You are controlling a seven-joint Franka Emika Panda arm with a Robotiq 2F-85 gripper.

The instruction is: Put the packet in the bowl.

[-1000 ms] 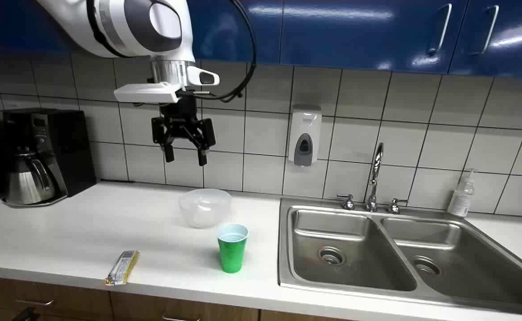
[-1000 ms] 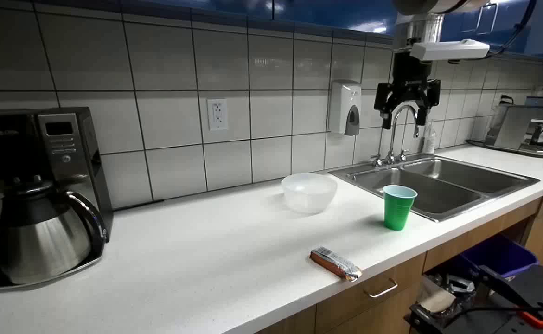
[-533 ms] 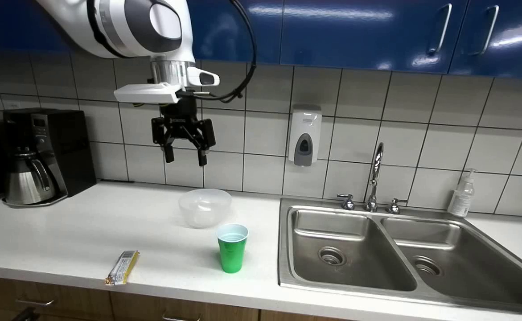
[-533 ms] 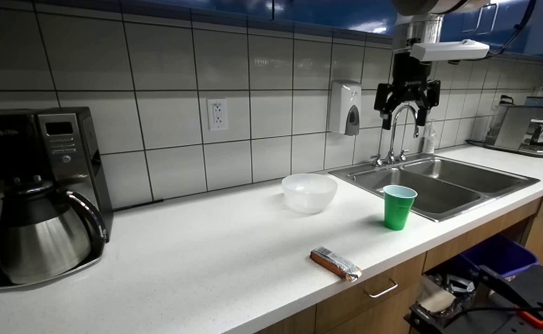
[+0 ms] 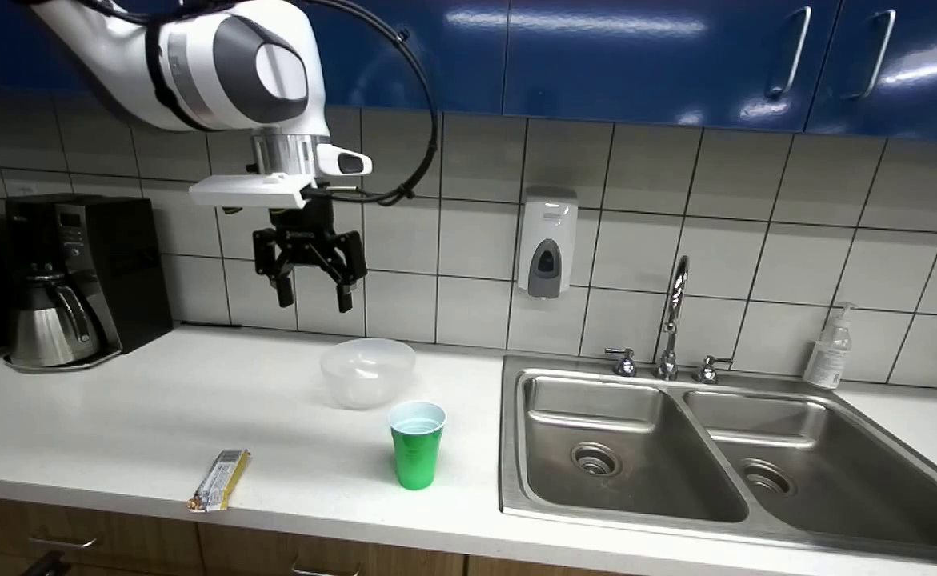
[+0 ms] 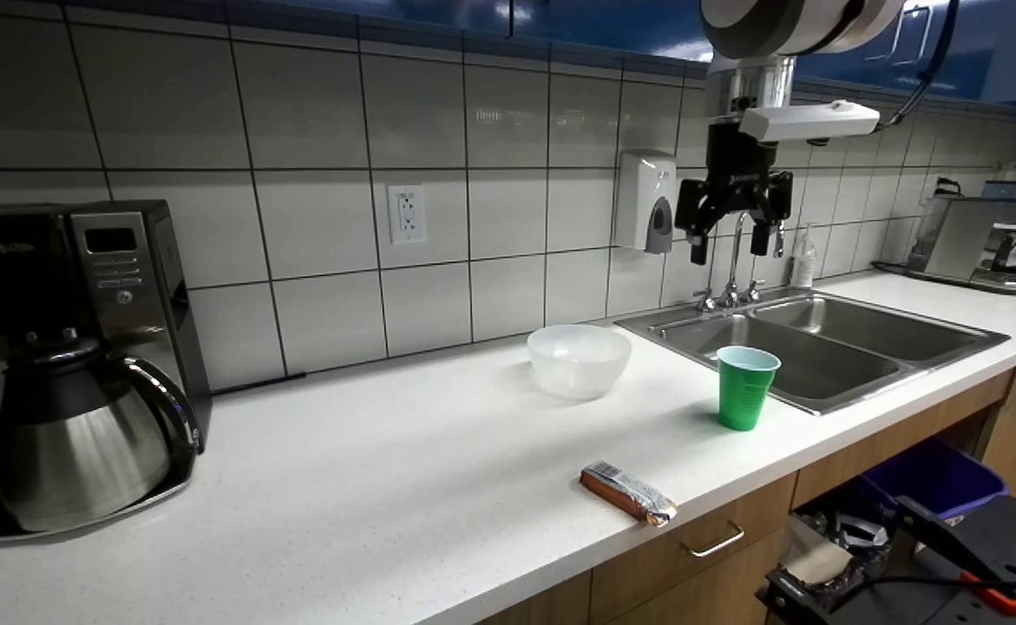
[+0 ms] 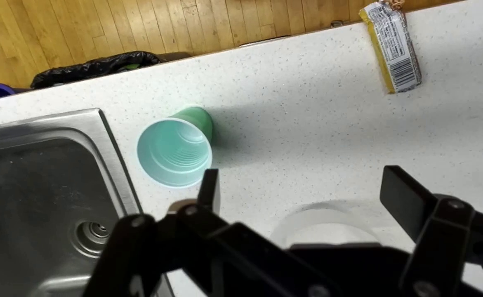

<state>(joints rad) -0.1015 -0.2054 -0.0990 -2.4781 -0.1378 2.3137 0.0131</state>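
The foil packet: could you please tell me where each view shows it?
In an exterior view: foil packet at lower left.
In an exterior view: foil packet low, right of centre.
In the wrist view: foil packet at top right.
Shared landmark: green plastic cup, in all three.

Gripper (image 5: pixel 315 298) points down, jaws wide apart; arm (image 5: pixel 224 76) bent above, full pose unclear.
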